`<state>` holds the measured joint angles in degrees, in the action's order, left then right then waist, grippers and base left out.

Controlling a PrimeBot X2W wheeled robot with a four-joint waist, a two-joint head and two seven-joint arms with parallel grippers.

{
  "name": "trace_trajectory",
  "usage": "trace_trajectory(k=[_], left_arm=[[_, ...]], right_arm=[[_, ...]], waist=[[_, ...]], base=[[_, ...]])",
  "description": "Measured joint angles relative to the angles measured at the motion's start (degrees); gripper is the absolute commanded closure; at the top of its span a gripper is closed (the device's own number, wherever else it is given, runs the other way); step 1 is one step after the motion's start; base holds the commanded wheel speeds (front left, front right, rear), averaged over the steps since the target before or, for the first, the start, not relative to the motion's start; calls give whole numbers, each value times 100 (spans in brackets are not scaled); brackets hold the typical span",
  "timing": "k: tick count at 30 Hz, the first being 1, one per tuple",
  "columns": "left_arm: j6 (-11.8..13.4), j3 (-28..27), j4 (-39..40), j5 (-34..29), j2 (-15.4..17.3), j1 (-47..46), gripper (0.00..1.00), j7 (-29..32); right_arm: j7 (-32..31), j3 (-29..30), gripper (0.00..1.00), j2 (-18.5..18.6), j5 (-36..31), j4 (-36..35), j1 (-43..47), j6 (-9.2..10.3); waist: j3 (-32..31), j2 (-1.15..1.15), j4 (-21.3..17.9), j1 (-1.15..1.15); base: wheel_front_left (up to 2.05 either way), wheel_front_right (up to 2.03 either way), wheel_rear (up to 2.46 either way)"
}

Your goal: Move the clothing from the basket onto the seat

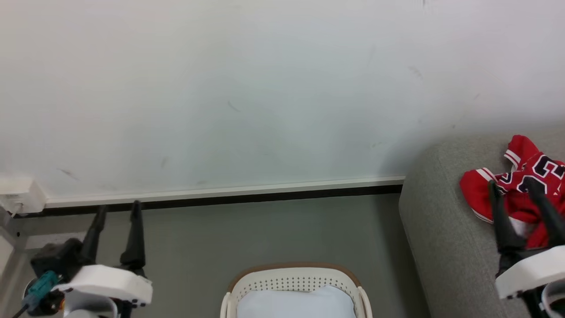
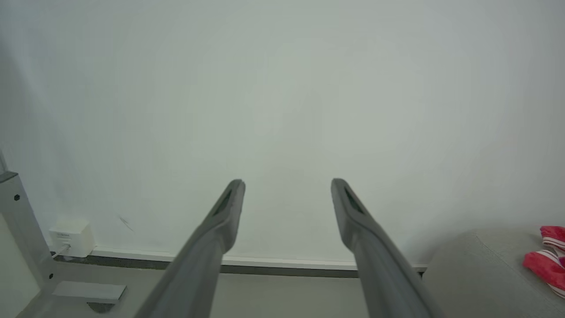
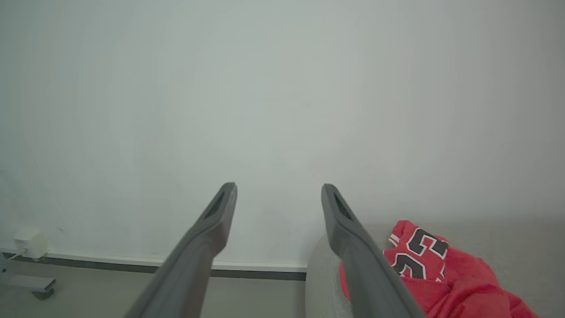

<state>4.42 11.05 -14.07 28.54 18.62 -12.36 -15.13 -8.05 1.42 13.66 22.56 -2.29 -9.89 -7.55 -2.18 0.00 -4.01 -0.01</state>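
Note:
The red clothing (image 1: pixel 521 185), a jersey with black white-edged numbers, lies crumpled on the grey seat (image 1: pixel 441 229) at the right; it also appears in the right wrist view as the jersey (image 3: pixel 423 260) and at the edge of the left wrist view as red striped cloth (image 2: pixel 547 260). The cream basket (image 1: pixel 293 280) with a brown rim stands on the floor at the bottom centre, holding a pale blue-white pad (image 1: pixel 295 302). My right gripper (image 1: pixel 512 183) hovers open over the jersey, holding nothing. My left gripper (image 1: pixel 118 207) is open at the lower left, empty.
A white wall with a baseboard (image 1: pixel 220 194) runs behind the grey floor. A white socket box (image 1: pixel 20 194) sits at the left by a grey metal frame leg (image 2: pixel 24 234). Open floor lies between basket and wall.

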Motion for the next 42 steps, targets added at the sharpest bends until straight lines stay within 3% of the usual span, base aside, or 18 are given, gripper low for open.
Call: trace_trajectory(k=[6,14,25,42], left_arm=[[-154,-632,-23,-277,-342,563,0,0],[-617,-856,-159,-933,-887,928,0,0],[-1000,-1190,-276,-1446,-1283,932,0,0],[-1155,-1468,-344,-1718,-1459,888,0,0]], right_arm=[[1077,-333,0,-477,-116,570,516,1],[2127,-670,0,-560,-216,1573,662,0],[2302,-888,0,-672,-233,2220,484,0],[2308,-984,0,-673,-191,2143,391,0]], waist=[[-66,0,140,0],[-120,0,118,1],[-80,0,24,1],[-48,0,-61,1]], base=[[0,0,0],[0,0,0],[0,0,0],[0,0,0]])
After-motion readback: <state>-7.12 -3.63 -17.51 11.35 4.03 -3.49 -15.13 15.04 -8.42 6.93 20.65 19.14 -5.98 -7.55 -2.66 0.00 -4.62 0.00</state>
